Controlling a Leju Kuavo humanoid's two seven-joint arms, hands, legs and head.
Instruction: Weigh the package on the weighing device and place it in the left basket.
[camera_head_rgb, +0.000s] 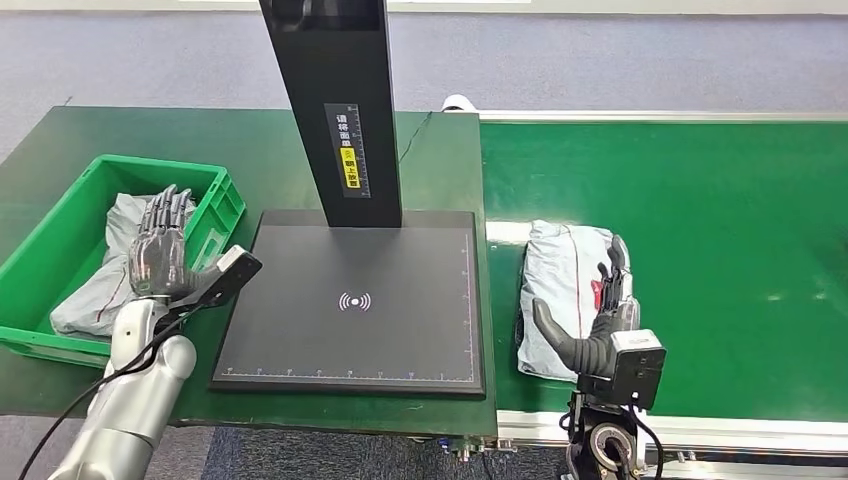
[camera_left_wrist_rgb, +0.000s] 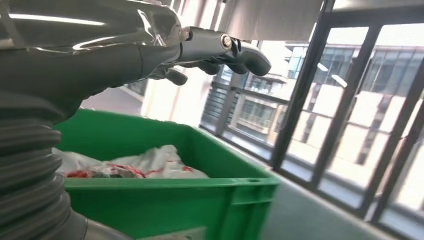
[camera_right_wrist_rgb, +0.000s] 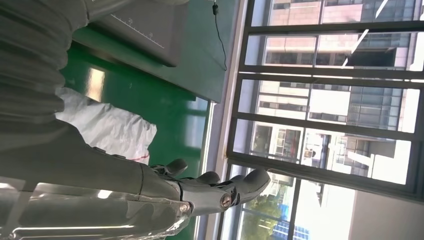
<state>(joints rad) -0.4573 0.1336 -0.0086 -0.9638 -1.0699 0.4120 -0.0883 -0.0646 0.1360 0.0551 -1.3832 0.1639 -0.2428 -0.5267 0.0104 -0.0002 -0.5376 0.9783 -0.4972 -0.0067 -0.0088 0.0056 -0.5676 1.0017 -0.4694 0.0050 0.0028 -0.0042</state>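
The grey bagged package (camera_head_rgb: 563, 290) lies flat on the green conveyor belt (camera_head_rgb: 720, 250), just right of the black weighing platform (camera_head_rgb: 355, 300) and not yet on it. Its long axis runs near-to-far.

The right hand (camera_head_rgb: 597, 325) is by far the nearer one. It sits at the package's near right corner, fingers (camera_head_rgb: 615, 262) extended over the right edge and thumb stuck out leftward across the near end. The fingers are apart and not clamped. Whether they touch the bag's surface I can't tell from the head view. In the right wrist view the fingers (camera_right_wrist_rgb: 240, 182) read straight and spread, with the bag (camera_right_wrist_rgb: 112, 127) beside the palm rather than inside any grasp.

The left hand (camera_head_rgb: 158, 250) is well apart from that package, raised over the green basket (camera_head_rgb: 60, 245) on the far left, palm down, fingers apart, holding nothing. The basket already holds another grey bagged parcel (camera_head_rgb: 100, 290). The left wrist view shows that hand's fingers (camera_left_wrist_rgb: 240, 50) above the basket rim (camera_left_wrist_rgb: 170, 182).

Judgement: weighing isn't done. The coming move turns on the right hand closing on the package, then carrying it left onto the platform, toward the round mark (camera_head_rgb: 354, 301) at its centre. The black post (camera_head_rgb: 335, 100) stands at the far edge, out of that path.
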